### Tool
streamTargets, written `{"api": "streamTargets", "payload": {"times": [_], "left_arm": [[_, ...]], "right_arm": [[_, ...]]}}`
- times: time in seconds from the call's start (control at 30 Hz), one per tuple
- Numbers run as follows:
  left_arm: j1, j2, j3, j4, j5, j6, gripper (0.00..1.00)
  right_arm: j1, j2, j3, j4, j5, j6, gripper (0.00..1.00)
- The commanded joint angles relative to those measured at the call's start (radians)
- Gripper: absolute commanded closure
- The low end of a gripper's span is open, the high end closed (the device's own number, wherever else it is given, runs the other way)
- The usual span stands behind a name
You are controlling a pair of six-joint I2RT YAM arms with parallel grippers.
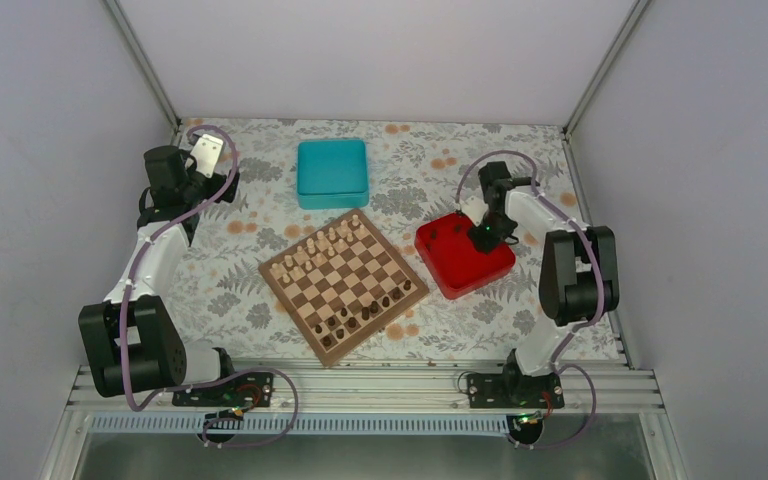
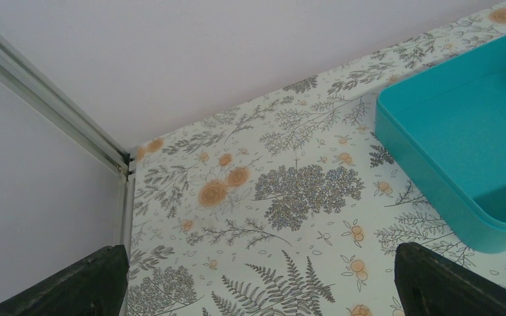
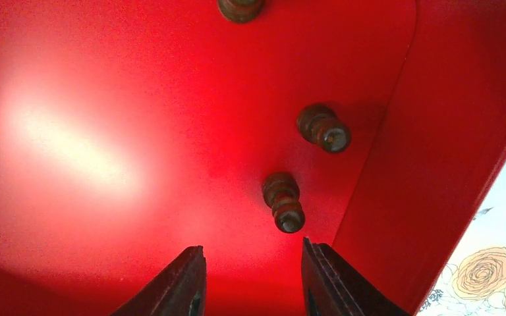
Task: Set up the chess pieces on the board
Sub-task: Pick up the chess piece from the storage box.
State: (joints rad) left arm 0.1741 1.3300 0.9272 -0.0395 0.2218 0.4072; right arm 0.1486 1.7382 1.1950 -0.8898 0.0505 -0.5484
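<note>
Partly done: dark pieces [image 1: 365, 310] line the board's [image 1: 343, 285] near-right edge, incomplete. Several lie in the tray [image 1: 460, 268] right of the board. Right gripper [image 3: 253, 257] hangs over them, jaws apart, empty.

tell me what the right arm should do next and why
Probably ease the right gripper forward to straddle the nearest dark piece in the red tray: its jaws stand open and empty, with that piece just ahead of them.
</note>
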Motion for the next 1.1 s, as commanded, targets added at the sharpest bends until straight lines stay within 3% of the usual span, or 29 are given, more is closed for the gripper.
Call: {"api": "streamTargets", "payload": {"times": [0.0,0.57,1.07], "left_arm": [[0.005,0.0,0.008,0.012,0.019,-0.004,0.0],[0.005,0.001,0.009,0.011,0.019,-0.002,0.0],[0.005,-0.001,0.008,0.012,0.017,-0.002,0.0]], "right_arm": [[-0.014,0.023,-0.009,0.037,0.024,0.005,0.61],[-0.029,0.092,0.003,0.079,0.019,-0.016,0.61],[-0.034,0.106,0.022,0.087,-0.021,-0.02,0.86]]}}
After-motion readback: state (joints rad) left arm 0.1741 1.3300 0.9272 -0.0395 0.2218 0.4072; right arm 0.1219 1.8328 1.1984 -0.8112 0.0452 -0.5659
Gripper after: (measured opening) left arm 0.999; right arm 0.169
